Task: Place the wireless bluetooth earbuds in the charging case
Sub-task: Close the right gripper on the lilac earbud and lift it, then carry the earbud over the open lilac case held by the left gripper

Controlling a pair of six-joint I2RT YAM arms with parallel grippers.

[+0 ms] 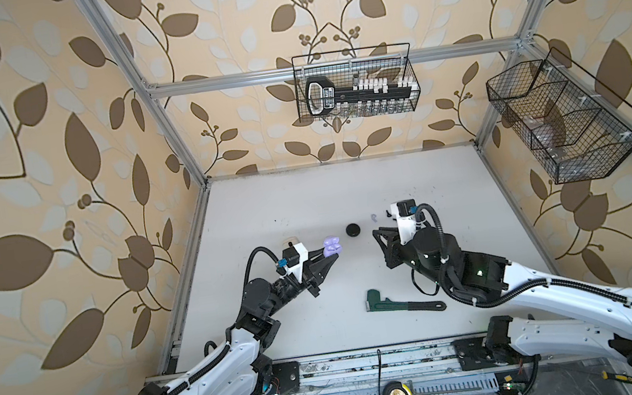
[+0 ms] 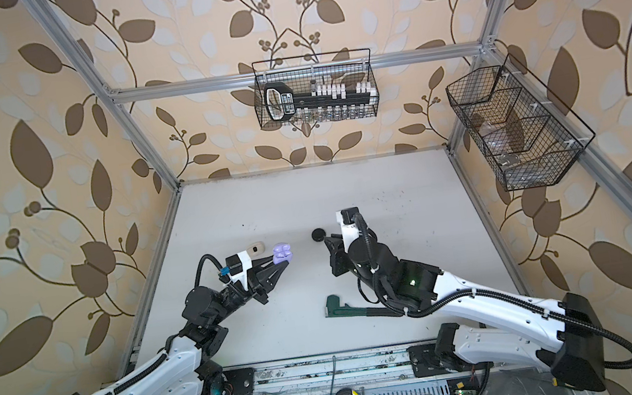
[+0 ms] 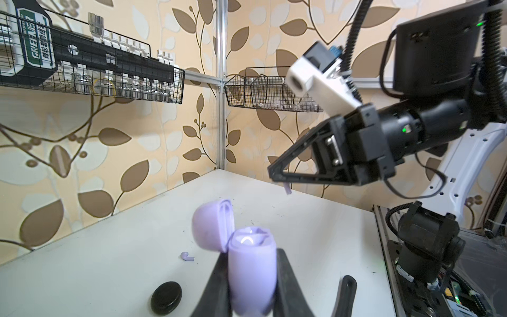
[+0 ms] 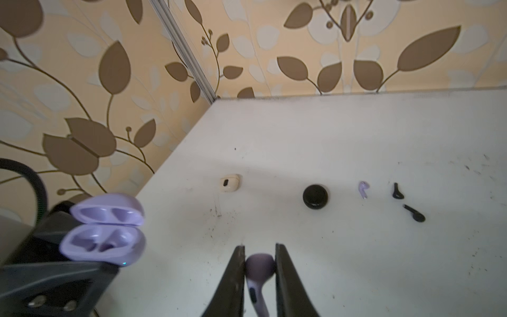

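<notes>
Pale lavender earbud [image 4: 259,270], stem pointing back between the right jaws that pinch it above the table [image 4: 356,131], has the open lavender charging case [image 1: 331,245], clamped in the left jaws, close at its 9 o'clock in both top views.

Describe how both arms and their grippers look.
The left arm and right arm have white shells, black joints and black corrugated cables. The left gripper and right gripper are black, with tapered triangular fingers, each beside a white camera block.
</notes>
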